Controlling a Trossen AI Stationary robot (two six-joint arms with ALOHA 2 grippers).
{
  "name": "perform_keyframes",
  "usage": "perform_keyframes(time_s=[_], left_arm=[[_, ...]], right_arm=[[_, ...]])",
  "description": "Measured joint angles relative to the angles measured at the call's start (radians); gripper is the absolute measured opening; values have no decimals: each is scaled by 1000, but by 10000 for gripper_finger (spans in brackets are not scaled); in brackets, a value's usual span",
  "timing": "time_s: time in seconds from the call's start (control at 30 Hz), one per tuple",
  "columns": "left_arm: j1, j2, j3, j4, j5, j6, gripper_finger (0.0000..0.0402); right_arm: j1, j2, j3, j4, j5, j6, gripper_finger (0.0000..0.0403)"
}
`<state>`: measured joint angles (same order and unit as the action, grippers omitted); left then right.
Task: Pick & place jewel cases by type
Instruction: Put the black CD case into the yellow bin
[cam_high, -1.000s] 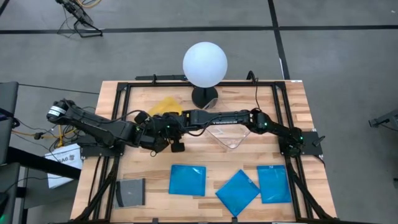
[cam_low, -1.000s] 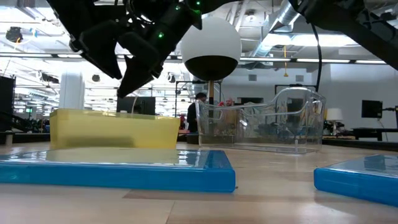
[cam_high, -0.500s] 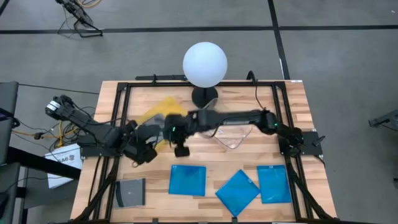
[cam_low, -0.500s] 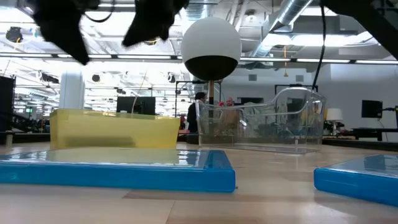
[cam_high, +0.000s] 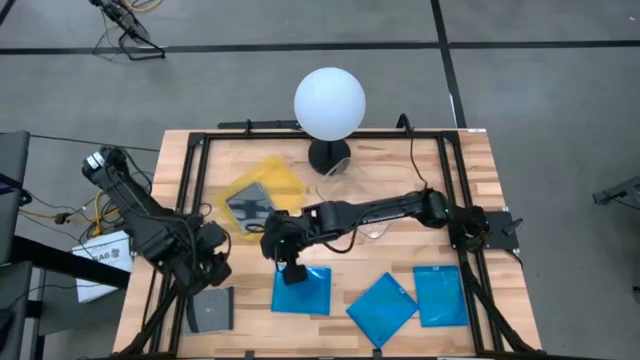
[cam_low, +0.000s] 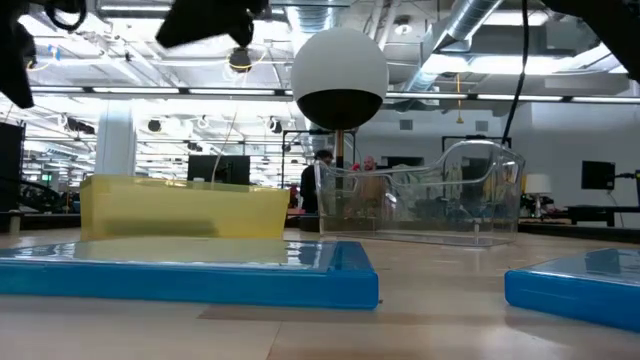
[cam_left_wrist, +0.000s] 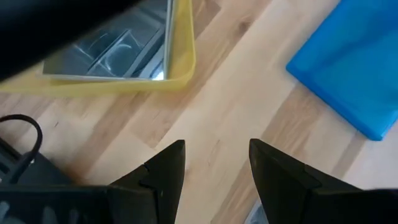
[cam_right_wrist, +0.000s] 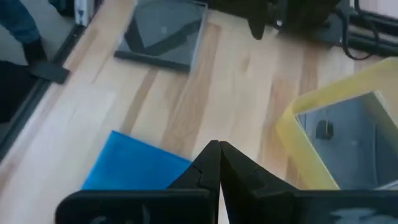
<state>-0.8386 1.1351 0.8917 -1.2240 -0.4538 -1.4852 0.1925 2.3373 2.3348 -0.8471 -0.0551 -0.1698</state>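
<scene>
Jewel cases (cam_high: 302, 290) lie on the bench (cam_high: 470, 180); right tool (cam_high: 292, 270) closed, empty, above one; left tool (cam_high: 212, 268) open, empty.

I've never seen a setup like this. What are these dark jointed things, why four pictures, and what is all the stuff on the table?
They are two robot arms sorting flat plastic cases. One camera looks down from above, one sits at table level, and one rides on each wrist. The left end effector is open and empty over bare wood near the grey case at the table's front. The right end effector is shut, holding nothing, above a blue case. Two more blue cases lie on the table. The yellow tray holds a grey case; a clear tray is empty.
</scene>
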Motion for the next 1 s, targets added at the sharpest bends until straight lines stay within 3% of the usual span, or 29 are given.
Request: perform_keyframes(time_s=[0.33,0.6,0.83,1.0], left_arm=[[-73,-1,0,1,-47,10,174],[-105,-1,0,-2,-112,11,174],[-105,-1,0,-1,-129,10,174],[-105,-1,0,1,-139,0,174]], right_arm=[[26,-23,-4,-51,-144,98,0],[47,-145,-2,-127,-77,94,0],[63,-218,-3,-309,11,92,0],[70,-237,-3,-402,11,90,0]])
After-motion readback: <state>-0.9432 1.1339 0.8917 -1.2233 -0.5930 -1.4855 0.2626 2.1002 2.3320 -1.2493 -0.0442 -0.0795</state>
